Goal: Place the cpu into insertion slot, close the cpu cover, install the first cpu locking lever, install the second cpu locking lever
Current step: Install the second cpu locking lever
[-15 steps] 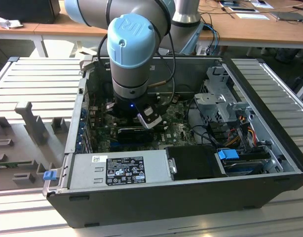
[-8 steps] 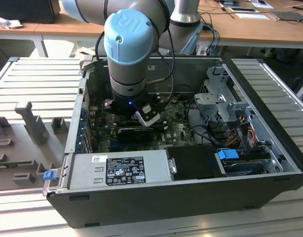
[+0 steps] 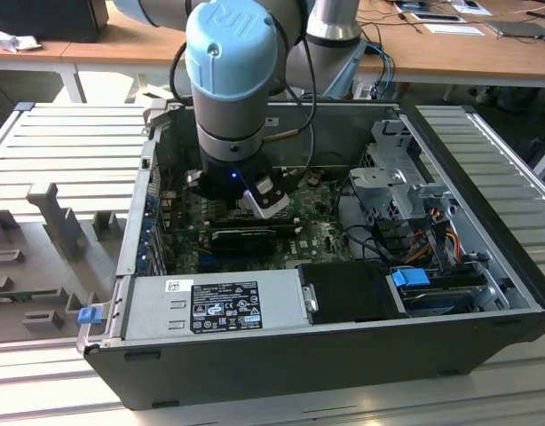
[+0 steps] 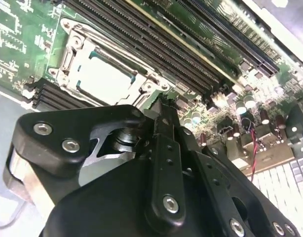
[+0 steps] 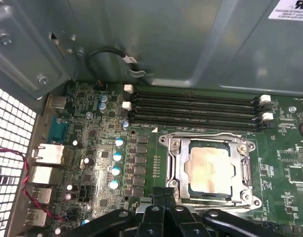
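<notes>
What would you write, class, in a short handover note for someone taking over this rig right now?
Pincer: fingertips pressed together, holding nothing, just beside the socket's edge inside the computer case.
The cpu sits in the socket on the motherboard; it also shows in the second wrist view.
The cpu cover lies down around the chip, framing it.
Done: chip placed, cover closed.
Left: the locking levers; whether either is latched cannot be told from these views.
</notes>
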Robot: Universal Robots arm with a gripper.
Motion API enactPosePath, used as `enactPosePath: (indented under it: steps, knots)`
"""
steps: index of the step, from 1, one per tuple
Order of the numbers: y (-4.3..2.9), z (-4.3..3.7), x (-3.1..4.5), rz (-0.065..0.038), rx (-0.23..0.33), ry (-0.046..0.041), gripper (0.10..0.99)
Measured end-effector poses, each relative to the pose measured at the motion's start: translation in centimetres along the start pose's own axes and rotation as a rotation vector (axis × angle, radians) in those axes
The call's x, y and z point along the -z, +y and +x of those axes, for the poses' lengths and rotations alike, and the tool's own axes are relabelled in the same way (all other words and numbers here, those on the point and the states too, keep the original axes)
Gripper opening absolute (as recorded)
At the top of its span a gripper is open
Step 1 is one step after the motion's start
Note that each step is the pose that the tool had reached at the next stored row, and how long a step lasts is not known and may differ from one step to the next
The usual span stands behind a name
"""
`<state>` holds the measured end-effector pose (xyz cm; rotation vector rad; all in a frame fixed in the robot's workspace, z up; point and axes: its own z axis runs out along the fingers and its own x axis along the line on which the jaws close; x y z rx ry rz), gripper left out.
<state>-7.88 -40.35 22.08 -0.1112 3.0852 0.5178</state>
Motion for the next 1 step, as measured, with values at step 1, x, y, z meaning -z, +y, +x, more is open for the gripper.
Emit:
enactPosePath:
  steps: [1]
  knots:
    - [0.0, 0.0, 0.0, 0.0, 0.0, -0.0001, 0.106]
